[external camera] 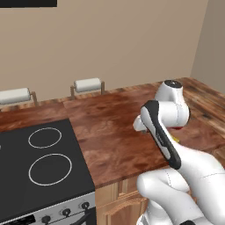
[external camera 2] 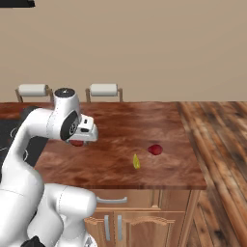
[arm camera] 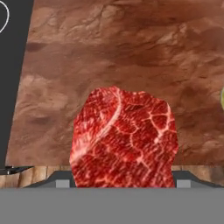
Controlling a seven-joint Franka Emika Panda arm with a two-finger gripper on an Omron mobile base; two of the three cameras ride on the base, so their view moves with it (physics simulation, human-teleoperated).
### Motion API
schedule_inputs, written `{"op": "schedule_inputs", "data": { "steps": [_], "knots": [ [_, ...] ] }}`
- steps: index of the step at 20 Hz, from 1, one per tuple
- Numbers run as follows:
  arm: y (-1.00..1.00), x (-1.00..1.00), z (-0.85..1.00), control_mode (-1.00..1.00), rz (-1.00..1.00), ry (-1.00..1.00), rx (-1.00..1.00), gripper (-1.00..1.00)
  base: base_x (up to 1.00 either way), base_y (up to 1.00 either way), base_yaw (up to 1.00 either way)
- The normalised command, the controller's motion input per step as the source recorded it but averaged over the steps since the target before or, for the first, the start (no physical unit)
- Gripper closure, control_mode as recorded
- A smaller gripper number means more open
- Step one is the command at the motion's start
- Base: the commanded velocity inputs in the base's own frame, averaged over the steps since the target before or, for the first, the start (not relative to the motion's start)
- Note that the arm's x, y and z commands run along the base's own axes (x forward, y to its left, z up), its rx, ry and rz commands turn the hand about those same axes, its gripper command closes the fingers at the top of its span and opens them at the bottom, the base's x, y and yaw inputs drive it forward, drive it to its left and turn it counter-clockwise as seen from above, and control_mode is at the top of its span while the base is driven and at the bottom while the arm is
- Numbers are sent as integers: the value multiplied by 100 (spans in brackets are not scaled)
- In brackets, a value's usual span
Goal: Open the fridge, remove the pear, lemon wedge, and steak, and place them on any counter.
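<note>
The fingers (external camera 2: 77, 143) hold the red steak (arm camera: 124, 140) well above the brown counter (external camera 2: 120, 125). Farther along lie the lemon wedge (external camera 2: 136, 161) and a small red thing (external camera 2: 155, 149). If the steak drops near the front edge, it could slide off.

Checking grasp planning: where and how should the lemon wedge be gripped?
Pinch the lemon wedge across its narrow width at the middle, coming straight down. It is a slim crescent lying low on the counter, with room along both long sides for the fingers.
</note>
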Motion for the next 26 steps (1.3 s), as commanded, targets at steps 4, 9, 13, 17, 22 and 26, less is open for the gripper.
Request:
{"op": "schedule_inputs", "data": {
  "steps": [4, 9, 13, 17, 22, 26],
  "knots": [
    [-6, 100, -100, -100, 0, 5, 0, 100, 0, 0, 0],
    [0, 100, -100, -100, 0, 2, 0, 100, 0, 0, 0],
    [1, 76, -91, -100, 0, 0, -2, 100, 0, 0, 0],
    [1, 24, -44, -100, 0, 0, -1, -100, 0, 0, 0],
    [0, -5, 5, -100, 0, 0, 0, -100, 0, 0, 0],
    [0, -11, 62, -100, 0, 0, 0, -100, 0, 0, 0]
  ]
}}
